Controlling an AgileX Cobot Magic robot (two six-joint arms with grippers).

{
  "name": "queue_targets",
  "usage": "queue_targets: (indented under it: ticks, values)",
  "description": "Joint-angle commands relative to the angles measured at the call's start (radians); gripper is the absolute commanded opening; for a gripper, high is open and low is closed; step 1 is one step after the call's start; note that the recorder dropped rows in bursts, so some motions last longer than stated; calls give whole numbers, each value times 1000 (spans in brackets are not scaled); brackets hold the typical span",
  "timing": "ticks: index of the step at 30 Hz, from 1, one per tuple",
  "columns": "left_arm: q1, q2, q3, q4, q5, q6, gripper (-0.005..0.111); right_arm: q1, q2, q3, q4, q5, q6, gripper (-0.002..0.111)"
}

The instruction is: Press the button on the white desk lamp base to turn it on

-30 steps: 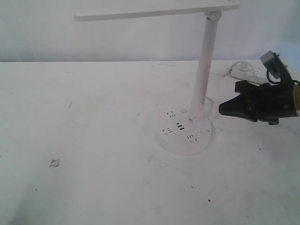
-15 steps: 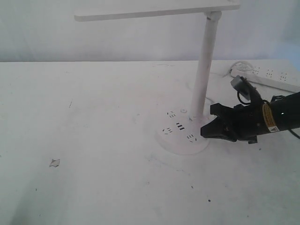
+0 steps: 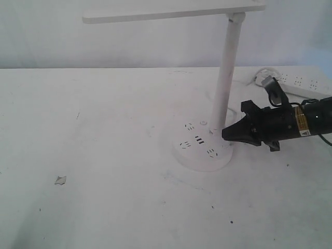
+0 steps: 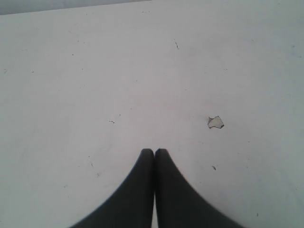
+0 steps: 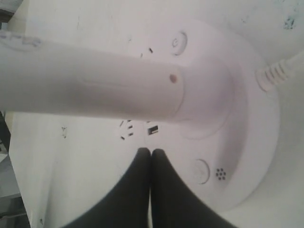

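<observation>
The matte white table [image 3: 104, 171] carries the white desk lamp [image 3: 226, 78], a slim smooth pole under a flat bar head, towards its far right side. Its round white plastic base [image 3: 199, 153] lies flat, sockets upward. The black right gripper [image 5: 151, 153] is clenched into one blunt point, probably for pushing, just beside a small round button [image 5: 201, 171]. The left gripper [image 4: 154, 153], also clenched, hangs idle well apart.

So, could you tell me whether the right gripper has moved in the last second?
Yes. In the exterior view the right gripper has moved left toward the white desk lamp base, its shut tip now beside the pole.
</observation>
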Motion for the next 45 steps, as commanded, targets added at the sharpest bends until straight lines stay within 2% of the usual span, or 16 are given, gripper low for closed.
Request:
queue_targets:
  ticks: [1,10,13,22,27,31,33,37,40,45]
  values:
    - [2,1,2,-4,-2,0,0,-8,28,-6,4,-7,0,0]
    - [2,1,2,-4,-2,0,0,-8,68,-6,4,38,-2,0]
    - [2,1,2,-4,-2,0,0,-8,60,-10,4,-22,-13,0]
    - [2,1,2,-4,-2,0,0,-40,-152,-29,4,-43,-8,0]
    - [2,1,2,-4,-2,0,0,-41,-268,17,4,-45,-6,0]
    - [2,1,2,-4,-2,0,0,-41,-503,168,4,178,-37,0]
    - [2,1,2,-4,-2,0,0,-41,-742,310,4,248,-83,0]
    - [2,1,2,-4,-2,0,0,-41,-1049,432,4,188,-44,0]
    - [2,1,2,-4,-2,0,0,-41,-1177,441,4,126,-44,0]
    - [2,1,2,-4,-2,0,0,-41,-1336,436,4,124,-44,0]
